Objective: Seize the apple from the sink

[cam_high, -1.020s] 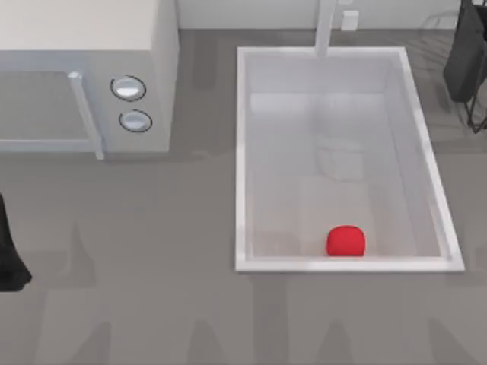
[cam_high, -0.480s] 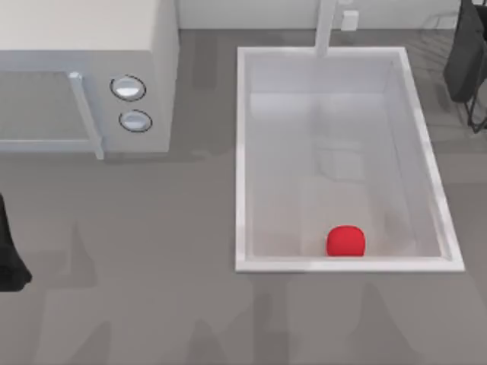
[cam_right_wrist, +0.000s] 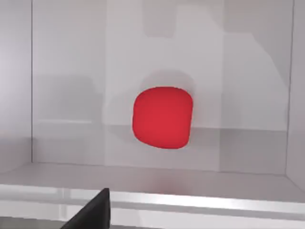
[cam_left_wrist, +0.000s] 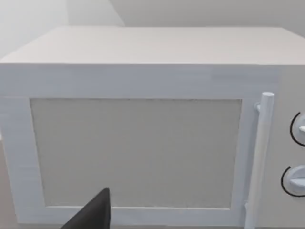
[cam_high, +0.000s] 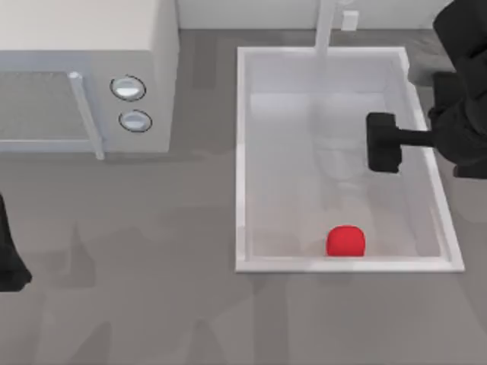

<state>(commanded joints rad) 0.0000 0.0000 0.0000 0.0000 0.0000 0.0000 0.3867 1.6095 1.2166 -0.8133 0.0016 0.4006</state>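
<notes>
Right end effector (cam_high: 383, 142) above the sink (cam_high: 242, 152)
Your apple (cam_high: 345, 241) lay well apart, by the near wall (finger spread: you couldn't tell); left end effector (cam_high: 9, 255) parked at the surface's left.

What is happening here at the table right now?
The right arm reaches over the sink from the table's right side, its right gripper above the right part of the basin. The apple lies on the sink floor near the front wall, not yet touched, and it also shows ahead in the right wrist view. The left arm sits parked at the table's left edge, its wrist camera facing the microwave.
</notes>
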